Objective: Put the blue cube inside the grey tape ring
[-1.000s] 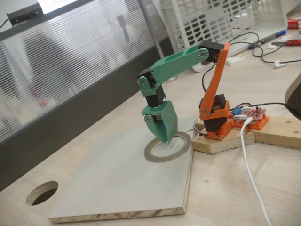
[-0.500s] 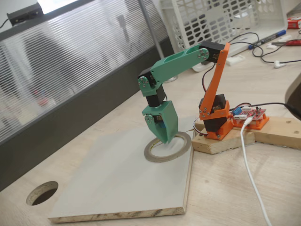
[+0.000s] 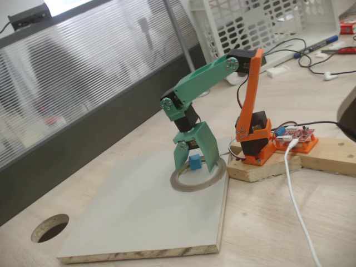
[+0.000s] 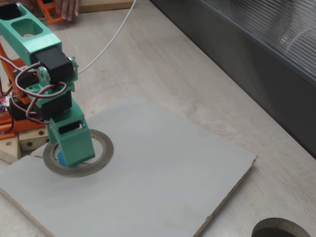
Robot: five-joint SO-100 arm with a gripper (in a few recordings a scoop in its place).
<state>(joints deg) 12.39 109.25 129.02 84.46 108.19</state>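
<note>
The small sky-blue cube (image 3: 195, 162) stands on the white board, within the opening of the grey tape ring (image 3: 189, 186) and near its far edge. My green gripper (image 3: 196, 167) points down over the ring. It is open, with one finger on each side of the cube and a gap between them and it. In the other fixed view the gripper (image 4: 74, 154) covers most of the cube (image 4: 61, 158), and the tape ring (image 4: 102, 152) shows around it.
The ring lies on a white board (image 3: 139, 217) on the wooden table. A dark round hole (image 3: 50, 227) is cut in the tabletop at the board's near left. My orange base (image 3: 256, 139) sits on a wooden block (image 3: 261, 169), beside a white cable (image 3: 295, 189).
The gripper was shut and low over the ring; it has opened and risen a little, and the blue cube now shows between its fingers.
</note>
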